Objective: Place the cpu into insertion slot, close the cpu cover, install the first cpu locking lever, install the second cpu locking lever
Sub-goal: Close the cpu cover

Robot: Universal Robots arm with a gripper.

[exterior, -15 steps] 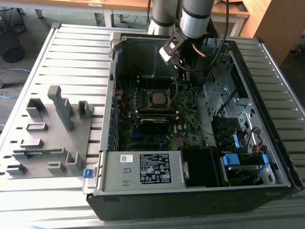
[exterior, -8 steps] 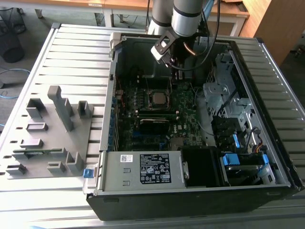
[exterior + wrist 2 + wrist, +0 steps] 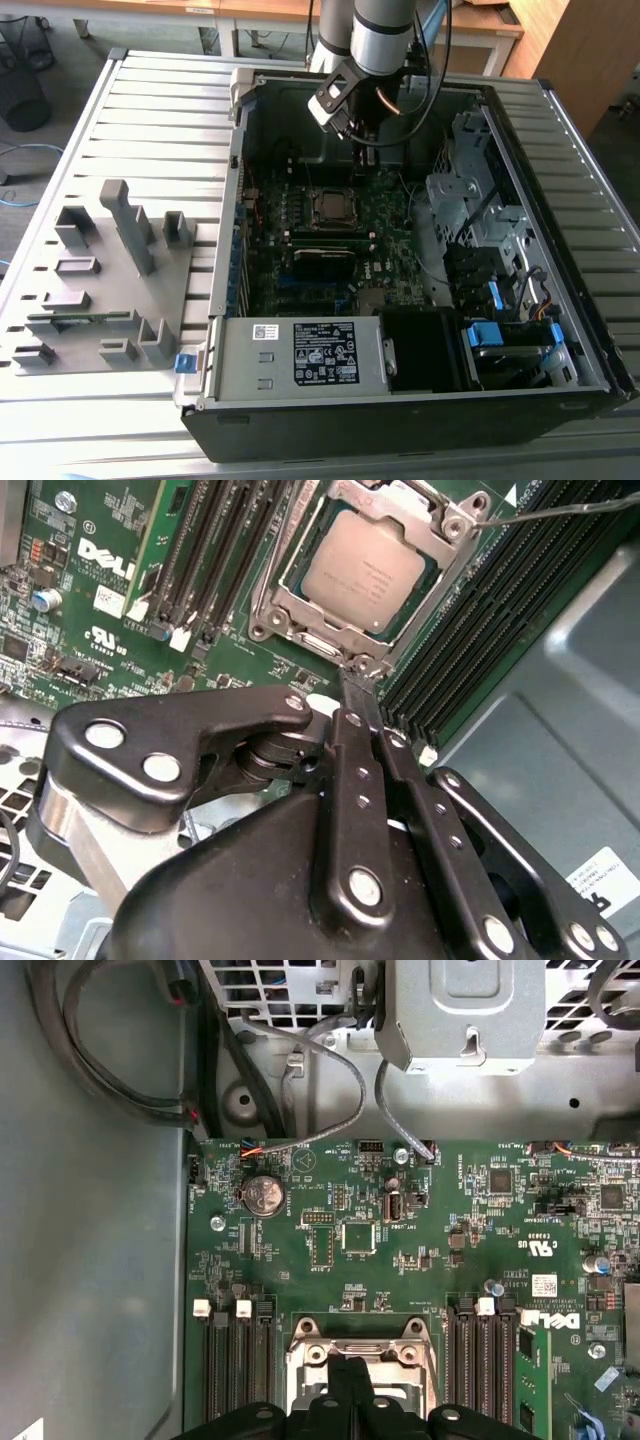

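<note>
- Looking through the second wrist view, I found the chip seated in the socket. Its grey top showed through the window of the cover, which lay flat over it.
- Beside the socket, one thin lever stood free, running out over the long memory slots. I could not tell where the other lever sat.
- The gripper had its fingers pressed together, with nothing I could make out between them.
- Its tips sat right at the socket's edge. Whether they touched the metal there I could not tell.
- In the exterior view the arm hung over the open case, with the gripper close to the socket.
- I judged the chip and cover steps done and the first lever to be the step in hand.
- That step, to my mind, called for a firm push on a thin, springy rod, down and under its catch beside the socket. It also needed care that the closed tips did not slide off.
</note>
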